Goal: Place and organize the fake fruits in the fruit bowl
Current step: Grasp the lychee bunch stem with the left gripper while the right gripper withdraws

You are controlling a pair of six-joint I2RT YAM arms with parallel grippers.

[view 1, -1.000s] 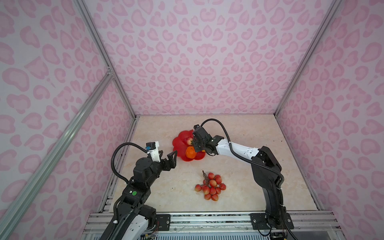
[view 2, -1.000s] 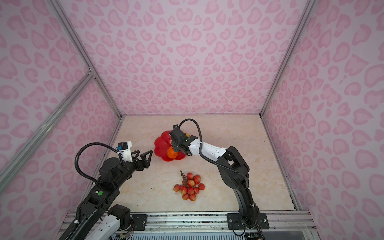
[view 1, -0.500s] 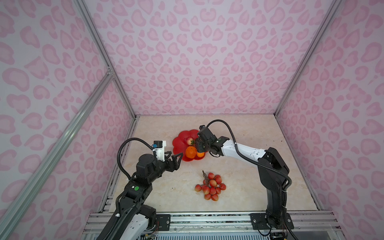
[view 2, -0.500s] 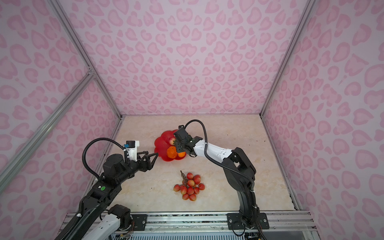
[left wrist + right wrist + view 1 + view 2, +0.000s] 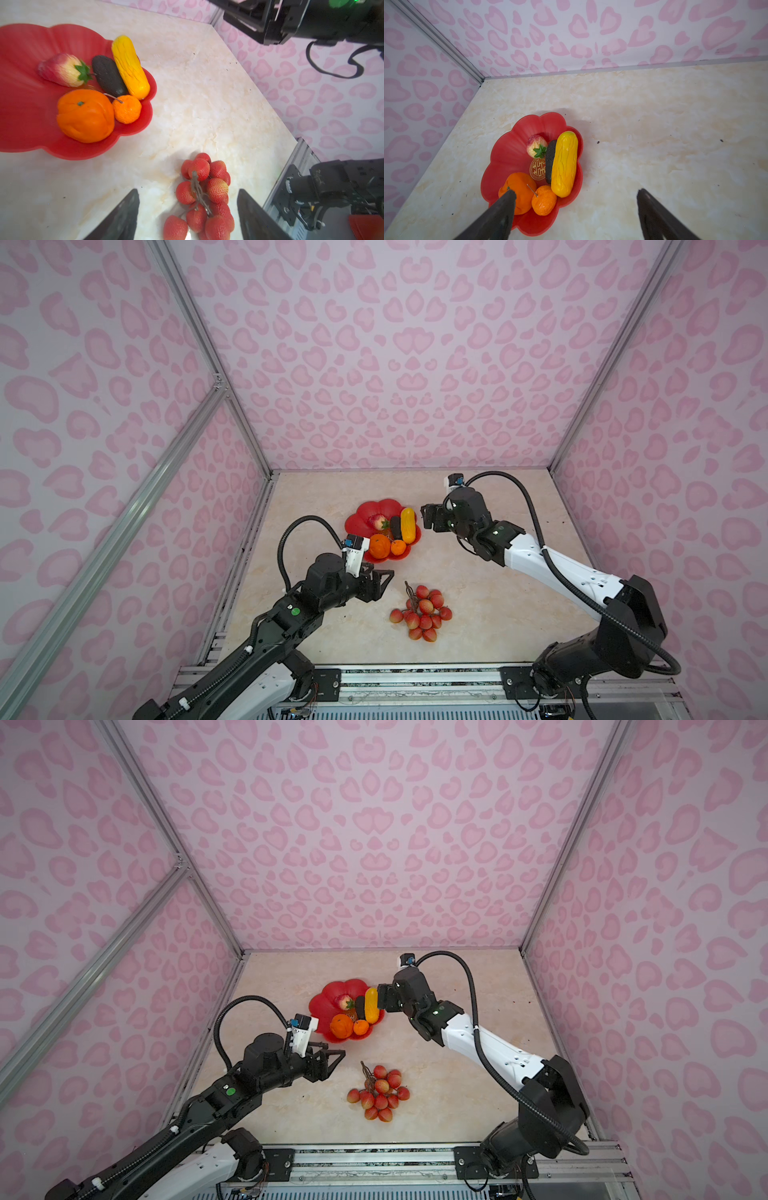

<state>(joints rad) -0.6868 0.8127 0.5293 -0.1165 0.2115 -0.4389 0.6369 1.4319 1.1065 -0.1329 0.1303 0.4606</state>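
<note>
Left arm extended low and forward, left end effector (image 5: 384,583) level, jaws parted and empty, right arm reaching forward and inward with elbow bent, right end effector (image 5: 430,519) raised, jaws spread wide, empty

5 fruits are seen in the red fruit bowl (image 5: 356,523): strawberry (image 5: 376,521), avocado (image 5: 395,527), yellow oblong fruit (image 5: 408,525), large orange (image 5: 379,546), small orange (image 5: 398,547). The lychee bunch (image 5: 422,614) is laid on the tabletop (image 5: 478,601), apart from the bowl, near the left gripper (image 5: 384,585). The right gripper (image 5: 428,517) is held beside the bowl.

Five fruits (image 5: 379,546) in fruit bowl (image 5: 357,522) — lychee bunch (image 5: 422,614) on table (image 5: 478,593) before bowl, just right of left claw (image 5: 386,585).
</note>
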